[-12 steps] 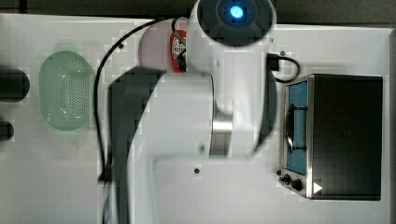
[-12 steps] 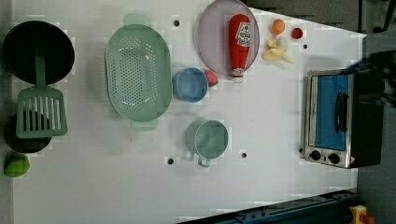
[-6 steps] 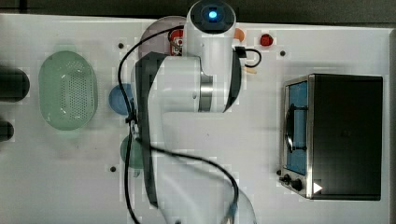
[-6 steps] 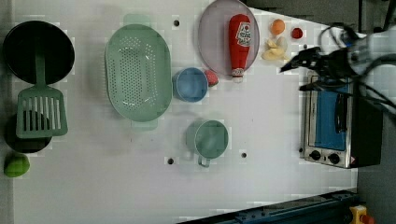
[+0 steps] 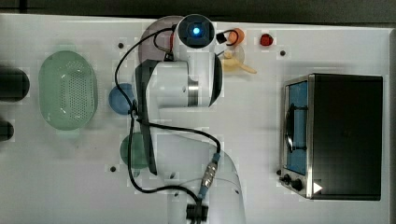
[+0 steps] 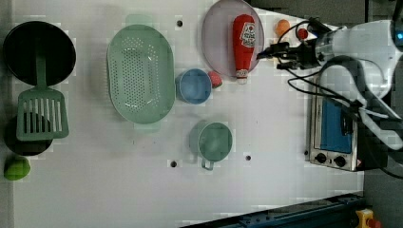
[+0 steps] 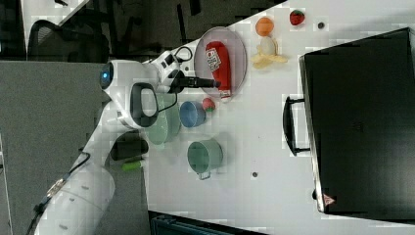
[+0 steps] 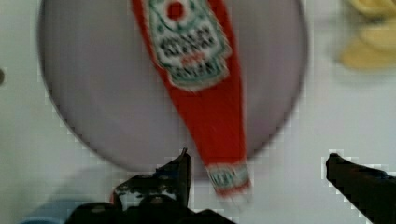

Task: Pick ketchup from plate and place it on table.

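The ketchup (image 6: 243, 42) is a red bottle with a white label, lying flat on the lilac-grey plate (image 6: 217, 38) at the far edge of the white table (image 6: 266, 128). Its pale cap end pokes over the plate's rim. My gripper (image 6: 271, 58) is open and hovers just off the plate on the left view's right, beside the bottle's neck. In the wrist view the ketchup (image 8: 205, 93) runs down the plate (image 8: 93, 84), its cap end between my spread fingers (image 8: 180, 170), nearer that one. From the right view, the gripper (image 7: 211, 84) hangs over the bottle (image 7: 218, 61). My arm covers most of the plate (image 5: 152, 37) in the top view.
A small blue dish (image 6: 194, 86) and a red strawberry-like piece (image 6: 216, 79) sit close to the plate. A green colander (image 6: 140, 73), a green mug (image 6: 214, 141), a toaster oven (image 6: 335, 128), banana pieces (image 5: 236, 58), an orange (image 5: 237, 35) and a black pan with spatula (image 6: 38, 57) stand around.
My arm has come down toward the plate, bringing the open gripper beside the bottle's neck. The ketchup has not moved.
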`<control>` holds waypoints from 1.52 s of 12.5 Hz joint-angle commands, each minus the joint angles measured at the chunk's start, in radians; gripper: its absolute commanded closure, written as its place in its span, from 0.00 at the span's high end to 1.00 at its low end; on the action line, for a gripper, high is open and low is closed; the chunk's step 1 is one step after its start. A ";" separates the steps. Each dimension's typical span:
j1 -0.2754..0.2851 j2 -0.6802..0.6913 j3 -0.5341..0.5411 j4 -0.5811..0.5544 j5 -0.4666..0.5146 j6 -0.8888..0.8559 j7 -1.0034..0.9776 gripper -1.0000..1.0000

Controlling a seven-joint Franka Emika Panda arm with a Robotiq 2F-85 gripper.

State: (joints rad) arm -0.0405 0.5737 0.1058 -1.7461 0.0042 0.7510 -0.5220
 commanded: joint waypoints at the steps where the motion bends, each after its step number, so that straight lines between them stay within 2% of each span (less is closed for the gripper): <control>1: 0.037 0.050 -0.005 0.028 -0.009 0.097 -0.155 1.00; 5: 0.042 0.132 -0.010 0.045 -0.082 0.202 -0.155 1.00; 10: 0.042 0.190 -0.012 0.056 -0.090 0.257 -0.155 1.00; 11: 0.042 0.192 -0.012 0.058 -0.090 0.264 -0.155 0.96; 14: 0.042 0.193 -0.012 0.064 -0.090 0.275 -0.155 0.60; 19: 0.041 0.126 -0.010 0.080 -0.082 0.265 -0.133 0.60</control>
State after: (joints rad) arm 0.0026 0.7764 0.0955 -1.6982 -0.0864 1.0020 -0.6411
